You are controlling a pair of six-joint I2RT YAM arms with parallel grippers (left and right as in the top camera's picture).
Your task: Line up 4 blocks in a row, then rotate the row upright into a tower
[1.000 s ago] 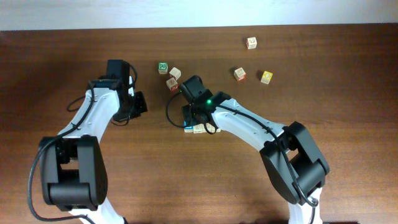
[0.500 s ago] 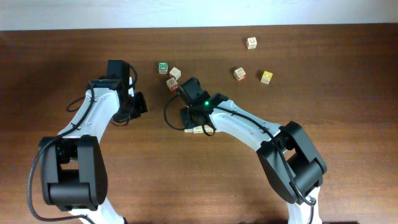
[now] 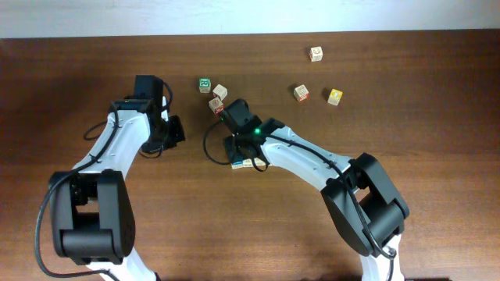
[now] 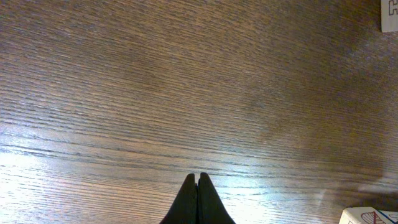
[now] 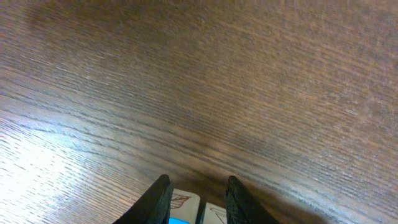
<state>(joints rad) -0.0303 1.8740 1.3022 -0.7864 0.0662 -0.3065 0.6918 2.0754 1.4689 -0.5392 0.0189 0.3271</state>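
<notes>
The blue-faced block (image 3: 237, 164) sits mid-table (image 3: 391, 156), with a beige block (image 3: 250, 163) just beside it on the right. The right gripper (image 5: 197, 180) is part open near it, so a rotation looks to be in hand. Next comes a wrist twist, then a grip. The left gripper (image 4: 198, 180), fully closed and empty, hovers left.

Right gripper (image 5: 198, 202): black fingers (image 5: 159, 198) hover part open near two pale wooden cubes (image 5: 185, 200) set side by side (left one shows a blue face at the bottom edge). Dark brown wooden tabletop (image 5: 199, 81) beneath, glare at lower left.
</notes>
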